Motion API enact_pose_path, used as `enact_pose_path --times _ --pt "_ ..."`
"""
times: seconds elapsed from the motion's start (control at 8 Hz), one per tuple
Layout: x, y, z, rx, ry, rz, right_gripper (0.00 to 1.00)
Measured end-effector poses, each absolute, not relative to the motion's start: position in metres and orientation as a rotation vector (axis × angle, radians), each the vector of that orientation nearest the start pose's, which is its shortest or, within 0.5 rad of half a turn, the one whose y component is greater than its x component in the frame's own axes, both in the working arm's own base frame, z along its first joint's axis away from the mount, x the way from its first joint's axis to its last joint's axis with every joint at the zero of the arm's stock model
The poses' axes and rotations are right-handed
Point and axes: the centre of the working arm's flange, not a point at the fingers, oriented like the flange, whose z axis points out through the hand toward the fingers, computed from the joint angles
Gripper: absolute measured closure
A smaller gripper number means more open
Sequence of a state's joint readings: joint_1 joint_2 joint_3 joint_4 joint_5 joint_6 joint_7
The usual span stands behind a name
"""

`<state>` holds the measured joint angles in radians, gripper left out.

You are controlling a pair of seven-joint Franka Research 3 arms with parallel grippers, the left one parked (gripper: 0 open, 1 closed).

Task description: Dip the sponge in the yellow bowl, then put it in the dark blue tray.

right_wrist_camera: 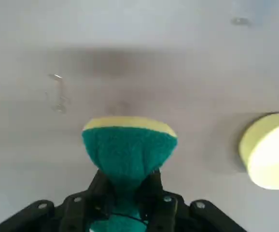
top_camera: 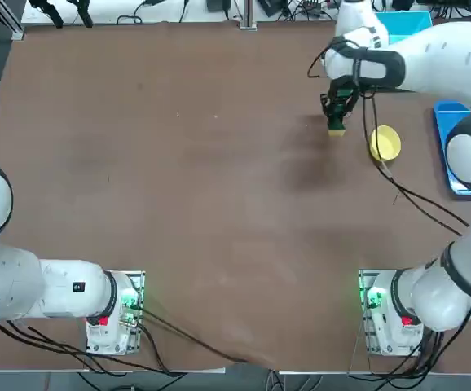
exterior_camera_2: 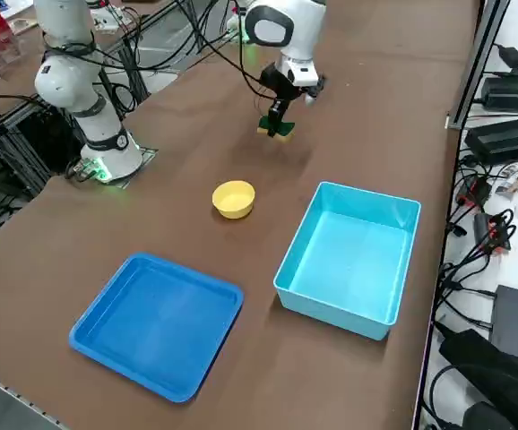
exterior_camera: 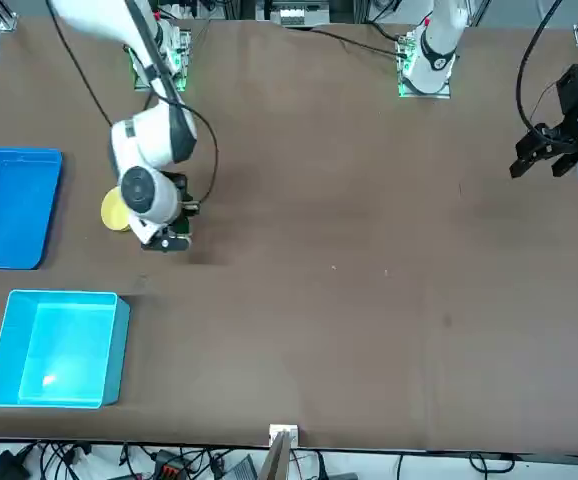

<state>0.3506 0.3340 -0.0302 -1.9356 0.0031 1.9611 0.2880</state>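
My right gripper (top_camera: 337, 112) is shut on the sponge (right_wrist_camera: 129, 150), squeezing its green top and yellow body between the fingers. The sponge (exterior_camera_2: 277, 129) hangs a little above the brown table, with its shadow below. The small yellow bowl (top_camera: 385, 142) stands on the table a short way to the gripper's right in the top view, and the yellow bowl (exterior_camera_2: 234, 199) looks empty. The dark blue tray (exterior_camera_2: 158, 322) lies flat beyond the bowl, near the table's right edge; only part of the dark blue tray (top_camera: 453, 147) shows in the top view under my arm.
A deeper light cyan bin (exterior_camera_2: 350, 256) stands at the far right corner, next to the dark blue tray (exterior_camera: 11, 207). A black cable (top_camera: 407, 191) from my arm trails over the table near the bowl.
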Motion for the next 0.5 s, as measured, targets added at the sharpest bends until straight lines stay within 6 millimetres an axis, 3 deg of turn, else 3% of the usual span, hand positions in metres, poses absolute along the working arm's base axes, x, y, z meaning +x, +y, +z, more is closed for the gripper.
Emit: enact_pose_path --times 0.25,0.5 --pt "0.537 0.121 0.308 -3.172 -0.159 0.486 0.71" --pt "0.508 0.052 0.315 -3.152 -0.250 0.502 0.71"
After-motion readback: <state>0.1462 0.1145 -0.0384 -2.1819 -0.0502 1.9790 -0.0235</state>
